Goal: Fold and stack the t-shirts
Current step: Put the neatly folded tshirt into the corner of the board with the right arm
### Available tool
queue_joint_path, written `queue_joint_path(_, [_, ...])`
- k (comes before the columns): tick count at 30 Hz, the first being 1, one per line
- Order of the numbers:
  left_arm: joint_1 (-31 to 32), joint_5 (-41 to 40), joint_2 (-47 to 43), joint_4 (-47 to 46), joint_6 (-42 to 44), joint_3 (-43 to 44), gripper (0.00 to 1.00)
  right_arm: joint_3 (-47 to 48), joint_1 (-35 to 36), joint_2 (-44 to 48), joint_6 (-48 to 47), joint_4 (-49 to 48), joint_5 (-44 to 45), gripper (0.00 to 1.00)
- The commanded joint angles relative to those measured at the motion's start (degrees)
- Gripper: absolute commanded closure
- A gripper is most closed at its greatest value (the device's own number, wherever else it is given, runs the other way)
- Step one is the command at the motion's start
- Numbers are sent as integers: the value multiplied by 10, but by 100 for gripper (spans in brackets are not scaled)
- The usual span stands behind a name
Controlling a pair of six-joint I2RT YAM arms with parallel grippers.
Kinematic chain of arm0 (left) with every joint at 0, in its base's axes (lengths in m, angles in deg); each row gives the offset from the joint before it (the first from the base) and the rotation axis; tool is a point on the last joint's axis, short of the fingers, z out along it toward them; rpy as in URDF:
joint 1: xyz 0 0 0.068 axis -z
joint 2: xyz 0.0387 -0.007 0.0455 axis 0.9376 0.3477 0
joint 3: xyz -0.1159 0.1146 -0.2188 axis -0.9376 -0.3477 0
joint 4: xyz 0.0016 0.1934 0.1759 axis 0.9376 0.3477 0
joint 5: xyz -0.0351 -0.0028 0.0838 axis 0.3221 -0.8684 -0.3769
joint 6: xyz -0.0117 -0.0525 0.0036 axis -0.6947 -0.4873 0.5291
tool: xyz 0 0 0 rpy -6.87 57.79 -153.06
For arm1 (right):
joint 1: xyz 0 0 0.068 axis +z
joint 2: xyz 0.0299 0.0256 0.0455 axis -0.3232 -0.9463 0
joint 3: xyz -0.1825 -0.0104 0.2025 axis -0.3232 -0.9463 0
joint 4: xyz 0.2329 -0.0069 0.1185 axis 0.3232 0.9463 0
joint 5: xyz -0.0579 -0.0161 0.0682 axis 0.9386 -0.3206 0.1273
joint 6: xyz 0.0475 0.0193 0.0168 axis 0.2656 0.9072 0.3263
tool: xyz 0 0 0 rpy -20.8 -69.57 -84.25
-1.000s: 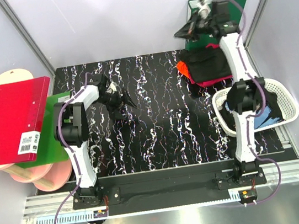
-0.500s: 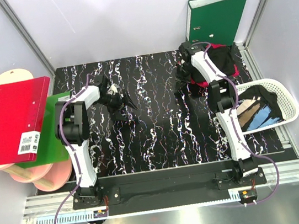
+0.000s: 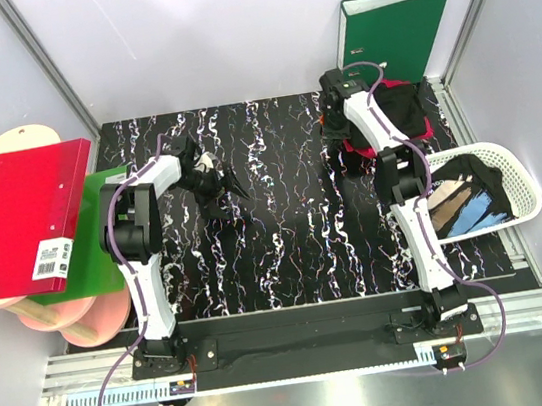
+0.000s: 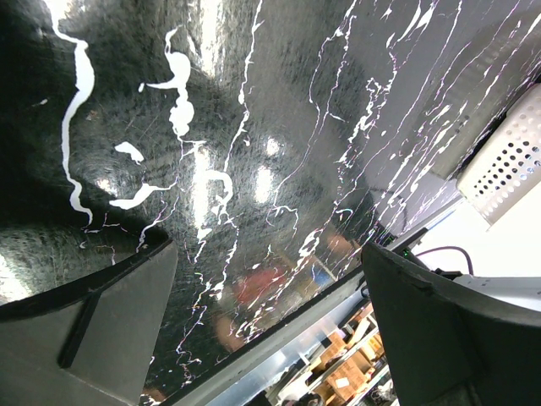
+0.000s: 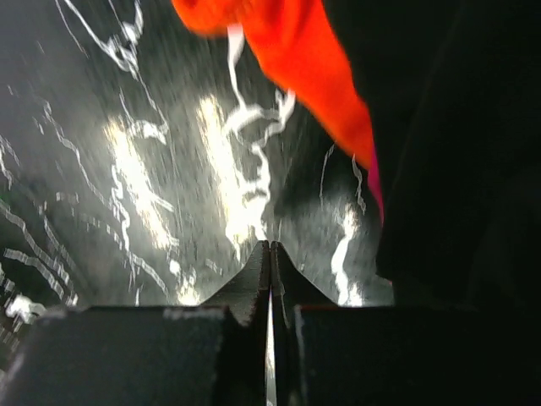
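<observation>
A folded stack of t-shirts (image 3: 398,112), black cloth over a crimson-pink tee, lies at the far right of the table. My right gripper (image 3: 334,125) is at the stack's left edge. In the right wrist view, it (image 5: 270,245) is shut and empty just above the table. The pink-red tee's edge (image 5: 292,63) and the black cloth (image 5: 456,127) lie ahead and to the right. Another black tee with a blue print (image 3: 464,198) lies in the basket. My left gripper (image 3: 220,184) is open and empty low over the table's left part (image 4: 270,338).
A white lattice basket (image 3: 514,169) stands at the right edge and also shows in the left wrist view (image 4: 507,161). A green binder (image 3: 391,33) leans on the back wall. A red binder (image 3: 16,219) and a green one (image 3: 100,242) lie on the left.
My right arm came down from high by the green binder, where it was shut and empty, to the stack's left edge. The black cloth still lies on the stack. The left arm is still.
</observation>
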Motion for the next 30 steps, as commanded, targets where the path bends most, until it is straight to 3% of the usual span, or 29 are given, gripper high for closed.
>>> queue_joint_path(1, [2,12,-5,0,10,7,1,25,30,3,-45,-59,126,100])
queue_joint_path(13, [2,18,-8,1,13,3,1,8,45,-30,-58,-79,321,100])
queue_joint_path(30, [2,21,-14,2,16,-6,1,-4,-21,-35,-37,-69,359,100])
